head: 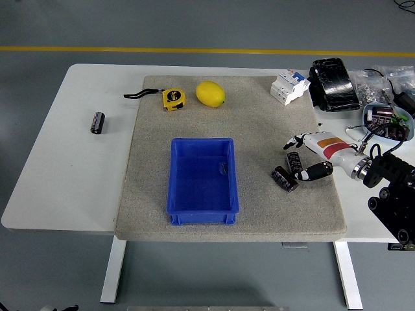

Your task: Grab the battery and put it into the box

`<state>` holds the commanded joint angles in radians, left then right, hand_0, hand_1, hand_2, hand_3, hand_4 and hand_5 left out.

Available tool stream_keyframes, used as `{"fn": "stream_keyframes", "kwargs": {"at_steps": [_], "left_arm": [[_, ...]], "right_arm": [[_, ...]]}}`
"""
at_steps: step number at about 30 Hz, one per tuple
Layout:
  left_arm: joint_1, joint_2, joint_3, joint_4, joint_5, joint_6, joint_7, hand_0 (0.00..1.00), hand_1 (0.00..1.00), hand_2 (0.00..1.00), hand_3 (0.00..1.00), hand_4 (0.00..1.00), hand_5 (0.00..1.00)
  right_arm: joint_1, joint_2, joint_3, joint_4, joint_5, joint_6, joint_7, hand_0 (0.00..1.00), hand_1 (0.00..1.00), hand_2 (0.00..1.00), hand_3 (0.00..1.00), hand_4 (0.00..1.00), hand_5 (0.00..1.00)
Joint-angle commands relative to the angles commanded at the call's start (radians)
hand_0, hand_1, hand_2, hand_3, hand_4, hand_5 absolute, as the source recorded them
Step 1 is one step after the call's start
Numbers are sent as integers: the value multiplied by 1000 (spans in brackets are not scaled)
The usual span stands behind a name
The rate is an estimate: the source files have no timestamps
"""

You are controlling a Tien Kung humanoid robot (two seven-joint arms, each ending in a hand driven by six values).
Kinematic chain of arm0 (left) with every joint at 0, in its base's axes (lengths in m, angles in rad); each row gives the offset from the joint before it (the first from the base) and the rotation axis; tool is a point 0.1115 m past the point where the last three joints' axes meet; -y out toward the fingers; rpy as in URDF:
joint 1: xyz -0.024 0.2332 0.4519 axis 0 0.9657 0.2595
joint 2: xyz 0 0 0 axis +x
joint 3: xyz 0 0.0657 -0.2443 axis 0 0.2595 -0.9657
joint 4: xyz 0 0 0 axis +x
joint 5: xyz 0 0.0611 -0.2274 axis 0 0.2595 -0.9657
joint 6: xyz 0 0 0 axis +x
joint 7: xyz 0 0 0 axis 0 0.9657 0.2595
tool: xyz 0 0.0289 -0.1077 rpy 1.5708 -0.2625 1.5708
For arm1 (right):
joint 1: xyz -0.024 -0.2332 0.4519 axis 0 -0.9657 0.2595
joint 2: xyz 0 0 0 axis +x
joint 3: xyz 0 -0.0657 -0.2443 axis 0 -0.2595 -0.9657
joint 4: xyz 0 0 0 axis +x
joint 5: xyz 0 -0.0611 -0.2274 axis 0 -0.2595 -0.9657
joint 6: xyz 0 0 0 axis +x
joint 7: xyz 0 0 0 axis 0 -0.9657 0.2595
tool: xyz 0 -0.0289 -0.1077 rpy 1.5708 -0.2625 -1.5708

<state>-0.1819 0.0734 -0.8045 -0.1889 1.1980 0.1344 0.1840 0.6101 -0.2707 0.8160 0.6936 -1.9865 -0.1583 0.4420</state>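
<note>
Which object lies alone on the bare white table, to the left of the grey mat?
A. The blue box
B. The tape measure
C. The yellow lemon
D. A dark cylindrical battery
D. A single dark cylindrical battery lies on the bare white table, left of the grey mat. The lemon, tape measure and blue box all sit on the mat.

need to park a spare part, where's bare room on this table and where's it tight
Free: the white table left of the grey mat, below the lone battery; the mat strip between the lemon and the blue box. Crowded: the right edge, where the robot hand reaches over two batteries, and the far right corner's clutter.
</note>
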Motion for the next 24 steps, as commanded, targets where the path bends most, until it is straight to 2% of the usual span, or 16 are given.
{"fn": "stream_keyframes", "kwargs": {"at_steps": [3, 4, 9, 10, 15, 16, 21, 22, 24], "left_arm": [[0, 0, 1, 0, -1, 0, 1, 502, 517, 555, 668, 630, 756], [0, 0, 1, -1, 0, 0, 1, 500, 516, 556, 668, 630, 756], [0, 0, 3, -1, -2, -1, 2, 500, 516, 556, 668, 630, 756], [0, 0, 5, -1, -3, -1, 2, 500, 516, 553, 668, 630, 755], [0, 0, 5, -1, -4, -1, 2, 500, 516, 553, 668, 630, 755], [0, 0, 4, -1, -4, -1, 2, 500, 514, 553, 670, 631, 756], [5, 1, -2, -2, 7, -3, 6, 500, 514, 553, 670, 631, 756], [6, 1, -4, -2, 9, -3, 7, 500, 516, 552, 669, 630, 754], [9, 1, -7, -3, 11, -3, 7, 500, 516, 552, 669, 630, 754]], "right_arm": [[3, 0, -6, -6, 1, 0, 3, 661, 644, 658, 572, 827, 235], [4, -1, -8, -8, 1, 1, 3, 618, 567, 584, 509, 736, 200], [4, 1, -16, -16, 5, 6, 4, 618, 567, 584, 509, 736, 200], [4, 2, -16, -18, 4, 6, 4, 569, 516, 557, 496, 713, 184], [1, 1, -17, -18, 6, 7, 4, 569, 516, 557, 496, 713, 184], [1, 1, -16, -18, 7, 7, 3, 530, 480, 540, 491, 711, 168], [-2, 1, -15, -12, 6, 6, 5, 530, 480, 540, 491, 711, 168], [-3, 1, -14, -8, 4, 6, 5, 494, 471, 540, 490, 710, 168], [-5, -1, -11, 1, 1, 6, 7, 494, 471, 540, 490, 710, 168]]}}
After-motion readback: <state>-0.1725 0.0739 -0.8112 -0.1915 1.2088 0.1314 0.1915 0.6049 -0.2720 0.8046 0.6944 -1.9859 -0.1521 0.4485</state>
